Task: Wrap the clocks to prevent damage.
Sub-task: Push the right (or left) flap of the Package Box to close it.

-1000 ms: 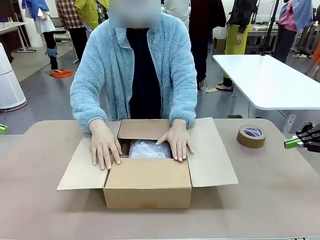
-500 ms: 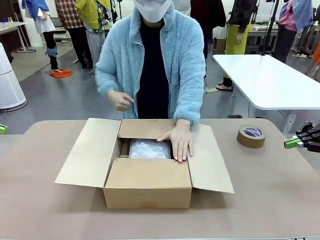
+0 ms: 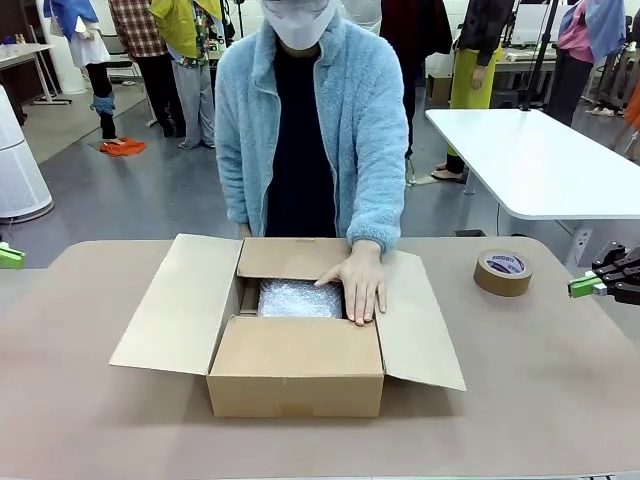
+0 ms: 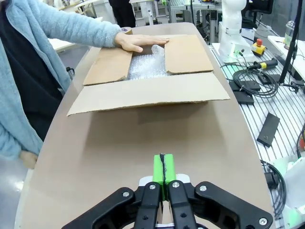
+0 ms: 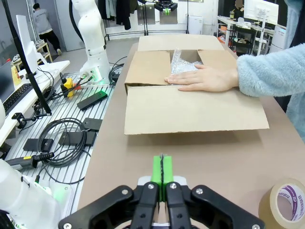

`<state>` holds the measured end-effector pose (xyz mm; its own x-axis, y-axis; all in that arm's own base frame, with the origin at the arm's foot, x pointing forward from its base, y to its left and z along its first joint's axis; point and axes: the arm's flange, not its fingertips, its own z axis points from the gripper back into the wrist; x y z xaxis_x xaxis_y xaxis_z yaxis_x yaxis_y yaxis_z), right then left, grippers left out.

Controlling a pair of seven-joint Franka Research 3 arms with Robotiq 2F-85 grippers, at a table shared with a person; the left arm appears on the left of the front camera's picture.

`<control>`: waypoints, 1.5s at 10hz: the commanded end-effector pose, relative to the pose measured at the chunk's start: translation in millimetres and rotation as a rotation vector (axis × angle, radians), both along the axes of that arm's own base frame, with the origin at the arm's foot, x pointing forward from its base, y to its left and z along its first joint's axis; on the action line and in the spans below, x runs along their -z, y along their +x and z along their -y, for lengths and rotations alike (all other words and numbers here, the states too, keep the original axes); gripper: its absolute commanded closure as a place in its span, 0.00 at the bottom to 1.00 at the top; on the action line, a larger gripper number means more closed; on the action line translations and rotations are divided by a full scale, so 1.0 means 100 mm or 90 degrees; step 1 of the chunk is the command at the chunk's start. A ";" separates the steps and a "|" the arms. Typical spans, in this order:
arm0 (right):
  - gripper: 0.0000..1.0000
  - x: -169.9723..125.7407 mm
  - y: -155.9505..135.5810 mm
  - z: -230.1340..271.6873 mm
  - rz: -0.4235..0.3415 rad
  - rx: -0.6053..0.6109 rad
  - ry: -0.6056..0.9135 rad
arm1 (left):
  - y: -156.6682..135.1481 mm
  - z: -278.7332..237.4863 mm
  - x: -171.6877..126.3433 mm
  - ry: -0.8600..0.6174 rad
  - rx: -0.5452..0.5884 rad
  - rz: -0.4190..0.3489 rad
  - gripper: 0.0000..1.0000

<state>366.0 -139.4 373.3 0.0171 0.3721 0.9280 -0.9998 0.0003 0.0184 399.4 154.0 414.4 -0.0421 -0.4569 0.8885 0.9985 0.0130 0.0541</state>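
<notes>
**Clocks bundle in the open box, both grippers shut and empty**

Clocks bundle point(image 3: 298, 298) lies down inside the cardboard box point(image 3: 295, 380), at the centre of the front view. I see it as a whitish pad of bubble wrap in the gap between the flaps, with no dial visible.

The brown table point(image 3: 520, 390) takes up the whole lower half of the front view. Across it a person point(image 3: 310, 130) in a fluffy light-blue jacket stands at the far edge, top centre of the frame.

The box sits mid-table just in front of them. Its left and right flaps are splayed outward, and its near and far flaps lie roughly level over part of the opening.

The person's hand point(image 3: 358, 282) lies palm down at the right rim of the opening, just beside the bundle. I cannot tell whether it touches the wrap.

A brown tape roll point(image 3: 502, 272) lies flat at middle right, well apart from the box.

My right gripper point(image 3: 583, 286) shows at the right edge of the front view, near the tape roll. In its wrist view the green pads press together with nothing between them.

My left gripper point(image 3: 10, 257) shows as a green tip at the left edge, well apart from the box. Its pads likewise meet on nothing in its wrist view.
</notes>
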 end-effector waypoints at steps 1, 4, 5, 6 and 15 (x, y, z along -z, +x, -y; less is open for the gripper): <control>0.99 0.02 0.00 0.00 0.000 0.000 0.005 | 0.12 0.23 0.24 -0.034 0.000 0.028 1.00; 0.99 0.02 0.00 0.00 0.000 0.000 0.005 | 0.29 0.65 0.52 -0.052 0.019 0.006 1.00; 0.99 0.02 0.00 0.00 0.000 0.000 0.005 | 0.32 0.77 0.62 -0.047 0.031 -0.003 1.00; 0.99 0.02 0.00 0.00 0.000 0.000 0.005 | 0.35 0.91 0.74 -0.040 0.042 -0.008 1.00; 0.99 0.02 0.00 0.00 0.000 0.000 0.005 | 0.40 1.16 1.03 -0.031 0.050 -0.040 1.00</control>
<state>365.9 -139.6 373.1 0.0182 0.3728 0.9278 -0.9998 0.0011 0.0192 439.2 40.2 309.6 -0.0135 -0.4085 0.9127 0.9980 -0.0619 -0.0129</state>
